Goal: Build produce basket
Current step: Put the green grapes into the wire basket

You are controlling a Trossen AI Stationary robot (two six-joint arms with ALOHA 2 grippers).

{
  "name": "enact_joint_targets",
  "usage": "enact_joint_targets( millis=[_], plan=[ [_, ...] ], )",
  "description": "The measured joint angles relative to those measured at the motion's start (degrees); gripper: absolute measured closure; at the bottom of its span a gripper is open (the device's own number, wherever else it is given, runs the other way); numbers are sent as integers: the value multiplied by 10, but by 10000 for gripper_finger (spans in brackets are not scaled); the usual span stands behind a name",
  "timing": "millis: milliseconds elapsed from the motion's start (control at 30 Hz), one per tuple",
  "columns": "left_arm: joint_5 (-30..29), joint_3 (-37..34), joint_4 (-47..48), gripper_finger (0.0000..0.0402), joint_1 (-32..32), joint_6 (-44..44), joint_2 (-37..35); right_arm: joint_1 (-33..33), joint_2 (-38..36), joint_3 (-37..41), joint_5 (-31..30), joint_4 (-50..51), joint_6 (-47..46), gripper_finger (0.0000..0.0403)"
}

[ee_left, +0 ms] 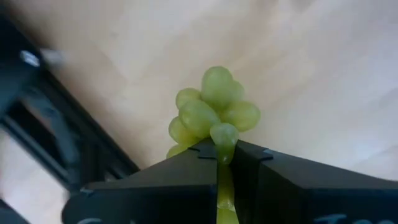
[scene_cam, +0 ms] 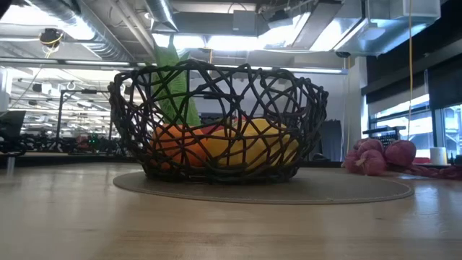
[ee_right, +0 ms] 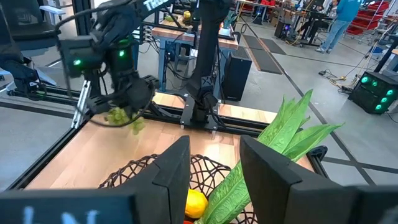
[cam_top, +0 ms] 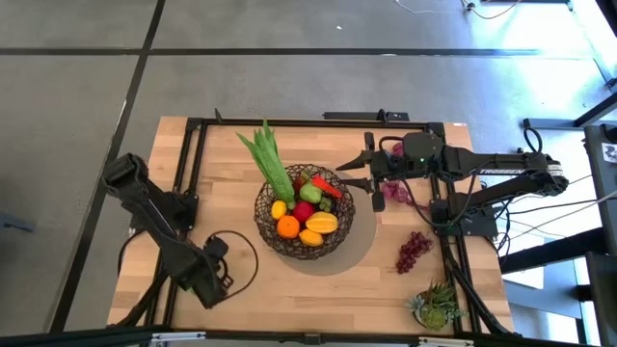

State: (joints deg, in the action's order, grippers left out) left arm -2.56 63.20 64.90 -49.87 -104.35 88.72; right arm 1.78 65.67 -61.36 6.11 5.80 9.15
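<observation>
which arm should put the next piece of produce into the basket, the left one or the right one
Left. The left claw is shut on the green grapes and held above the table, so it likely only needs to carry them to the basket. The right claw is open and empty above the basket's far rim.

The basket is piled with fruit, and the leafy stalk juts over its far-left rim, blocking that side. Bare table lies open near and left; purple grapes crowd the right.

Open robotics lab, concrete floor, exposed ceiling ducts, equipment benches
</observation>
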Motion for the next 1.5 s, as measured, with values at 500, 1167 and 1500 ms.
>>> enact_joint_targets(
  millis=[500,1167,1500],
  plan=[
    [-92,104,174,401,158,345,-120,0,0,0,0,0,15,267],
    [60,336,218,402,459,885,26,0,0,0,1,111,55,267],
    [176,425,251,401,517,1018,118,0,0,-71,11,301,-1,267]
  ],
)
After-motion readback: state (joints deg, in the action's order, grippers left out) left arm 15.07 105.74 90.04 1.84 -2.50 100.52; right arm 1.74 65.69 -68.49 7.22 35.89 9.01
